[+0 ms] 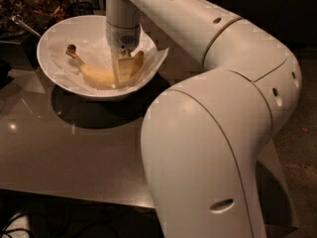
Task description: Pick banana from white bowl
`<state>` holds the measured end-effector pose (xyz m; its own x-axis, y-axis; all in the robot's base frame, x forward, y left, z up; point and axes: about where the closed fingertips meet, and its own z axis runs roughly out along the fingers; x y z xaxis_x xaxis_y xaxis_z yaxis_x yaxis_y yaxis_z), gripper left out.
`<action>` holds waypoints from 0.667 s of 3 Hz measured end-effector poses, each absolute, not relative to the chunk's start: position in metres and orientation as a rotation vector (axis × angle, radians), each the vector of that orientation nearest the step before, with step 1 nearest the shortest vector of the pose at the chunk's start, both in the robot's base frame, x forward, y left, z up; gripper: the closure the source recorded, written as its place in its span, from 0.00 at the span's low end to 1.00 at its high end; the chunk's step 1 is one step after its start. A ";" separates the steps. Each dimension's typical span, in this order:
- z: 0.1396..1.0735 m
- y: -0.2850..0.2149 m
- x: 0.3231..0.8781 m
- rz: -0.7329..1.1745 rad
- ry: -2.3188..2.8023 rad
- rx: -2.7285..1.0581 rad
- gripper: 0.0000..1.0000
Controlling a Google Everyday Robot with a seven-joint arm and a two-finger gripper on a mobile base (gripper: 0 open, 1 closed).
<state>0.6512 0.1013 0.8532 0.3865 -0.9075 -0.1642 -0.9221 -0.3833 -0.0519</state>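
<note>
The white bowl (54, 38) stands on the table at the back left, lined with crumpled white paper. The pale-yellow banana (96, 75) lies curved in it, its dark stem tip to the left. My gripper (124, 72) reaches straight down into the bowl from the arm above. Its fingers (120, 69) are closed around the middle-right part of the banana, which still rests on the paper. The banana's right end shows just past the fingers.
The grey table top (74, 152) has its front edge near the bottom. My large white arm (208, 133) fills the right half of the view. Dark cluttered items (29, 6) sit behind the bowl at the back left.
</note>
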 end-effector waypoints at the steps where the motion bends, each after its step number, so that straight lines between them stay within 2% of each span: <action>1: 0.878 0.099 0.639 0.138 1.628 -2.470 1.00; 2: 0.905 0.099 0.624 0.105 1.588 -2.467 1.00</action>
<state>0.6241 0.0989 0.9053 0.4186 -0.8921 -0.1701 -0.9067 -0.3999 -0.1340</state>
